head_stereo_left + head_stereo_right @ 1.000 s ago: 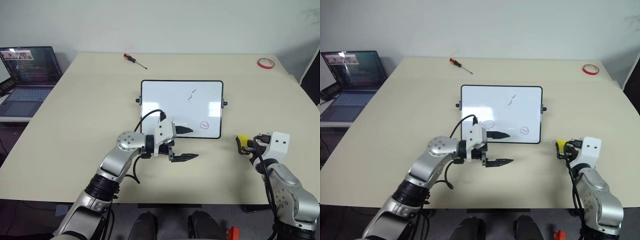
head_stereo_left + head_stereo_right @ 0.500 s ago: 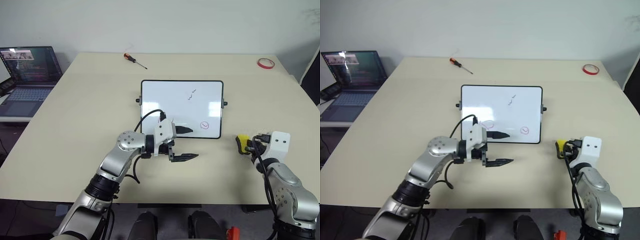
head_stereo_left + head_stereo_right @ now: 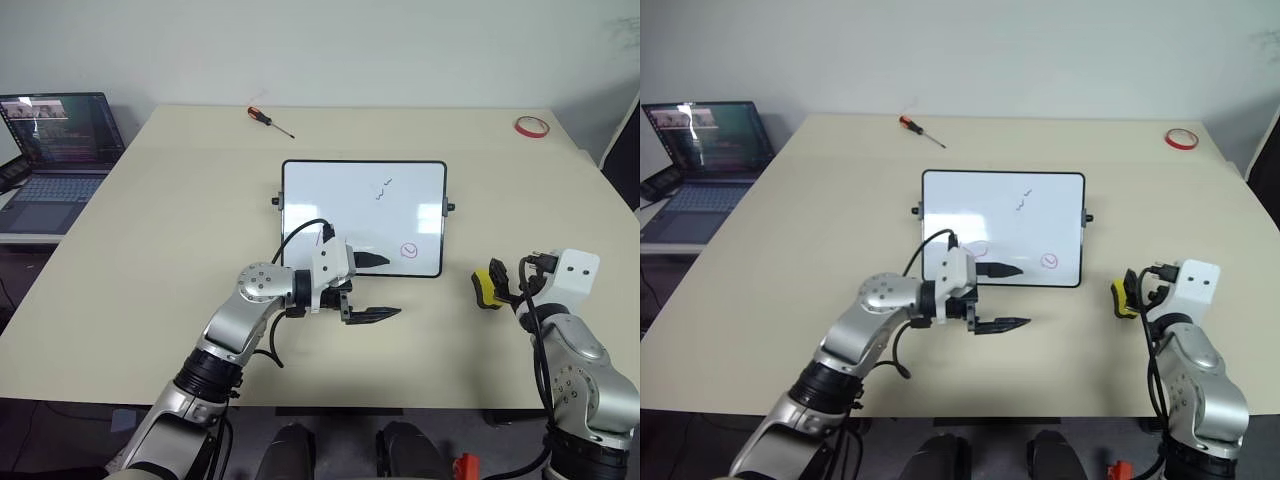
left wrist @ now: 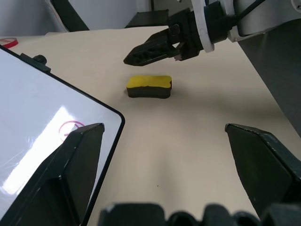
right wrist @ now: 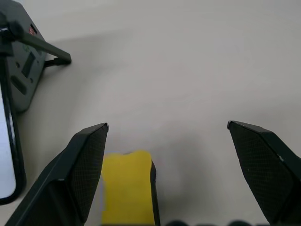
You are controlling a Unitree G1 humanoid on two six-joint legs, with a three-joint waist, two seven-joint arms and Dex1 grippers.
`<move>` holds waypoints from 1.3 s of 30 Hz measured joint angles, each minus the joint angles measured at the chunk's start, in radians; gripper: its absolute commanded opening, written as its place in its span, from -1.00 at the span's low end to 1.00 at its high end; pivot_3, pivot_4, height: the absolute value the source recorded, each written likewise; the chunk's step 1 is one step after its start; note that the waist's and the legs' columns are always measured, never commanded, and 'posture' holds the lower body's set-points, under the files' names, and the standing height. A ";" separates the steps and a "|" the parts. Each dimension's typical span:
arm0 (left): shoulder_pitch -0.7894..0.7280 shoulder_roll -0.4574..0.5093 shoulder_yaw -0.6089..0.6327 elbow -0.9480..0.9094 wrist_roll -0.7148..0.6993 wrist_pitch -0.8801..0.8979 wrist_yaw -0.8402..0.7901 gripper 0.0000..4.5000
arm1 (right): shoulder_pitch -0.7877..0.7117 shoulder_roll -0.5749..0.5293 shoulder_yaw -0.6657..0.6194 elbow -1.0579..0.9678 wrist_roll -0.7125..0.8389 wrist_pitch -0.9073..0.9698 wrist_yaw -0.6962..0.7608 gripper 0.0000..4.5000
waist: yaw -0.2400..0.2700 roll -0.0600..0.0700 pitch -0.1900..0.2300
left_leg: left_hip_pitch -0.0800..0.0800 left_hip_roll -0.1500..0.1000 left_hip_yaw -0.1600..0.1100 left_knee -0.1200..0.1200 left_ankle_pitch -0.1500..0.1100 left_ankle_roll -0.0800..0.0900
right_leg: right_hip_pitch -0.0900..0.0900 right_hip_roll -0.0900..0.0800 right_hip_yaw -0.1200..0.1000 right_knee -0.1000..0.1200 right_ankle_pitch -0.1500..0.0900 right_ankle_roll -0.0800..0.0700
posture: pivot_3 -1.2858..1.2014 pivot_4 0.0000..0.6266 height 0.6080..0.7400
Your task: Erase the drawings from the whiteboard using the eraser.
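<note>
While the eraser (image 4: pixel 149 87) lies free beside the whiteboard (image 3: pixel 362 215) edge, the right tool (image 5: pixel 167 165) gapes wide open, holding nothing, and the left tool (image 4: pixel 164 169) too.

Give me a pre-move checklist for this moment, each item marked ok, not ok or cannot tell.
1. Eraser held by a gripper: not ok. It lies on the table, yellow side up, to the right of the whiteboard.
2. Right gripper open: ok. Its fingers stand wide, with the eraser low between them in the right wrist view.
3. Left gripper open: ok. It holds nothing, at the board's near edge.
4. Drawings cleared: not ok. A dark squiggle and a red circled mark remain.
5. Board flat on the table: ok.
6. Red mark under the left gripper: cannot tell, partly hidden.
</note>
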 measured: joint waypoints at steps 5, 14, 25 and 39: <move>0.000 0.000 0.000 0.000 0.004 0.000 0.000 1.00 | 0.021 0.032 0.039 -0.005 0.044 0.056 0.018 0.99 | 0.000 0.000 0.000 | 0.000 0.000 0.000 0.000 0.000 0.000 | 0.000 0.000 0.000 0.000 0.000 0.000 | 0.03 -0.52 1.00; 0.000 0.001 0.000 0.000 0.007 0.000 -0.003 1.00 | 0.068 0.023 0.065 -0.016 0.054 0.097 0.028 0.99 | 0.000 0.000 0.000 | 0.000 0.000 0.000 0.000 0.000 0.000 | 0.000 0.000 0.000 0.000 0.000 0.000 | 0.03 -0.52 1.00; -0.003 0.002 0.000 0.000 0.007 0.001 -0.004 1.00 | 0.060 0.020 0.065 -0.015 0.045 0.091 0.024 0.99 | 0.000 0.000 0.000 | 0.000 0.000 0.000 0.000 0.000 0.000 | 0.000 0.000 0.000 0.000 0.000 0.000 | 0.03 -0.52 1.00; -0.007 0.005 0.000 0.000 0.009 0.001 -0.002 1.00 | 0.033 0.019 0.059 -0.004 0.042 0.077 0.028 -0.70 | 0.000 0.000 0.000 | 0.000 0.000 0.000 0.000 0.000 0.000 | 0.000 0.000 0.000 0.000 0.000 0.000 | 0.03 -0.52 1.00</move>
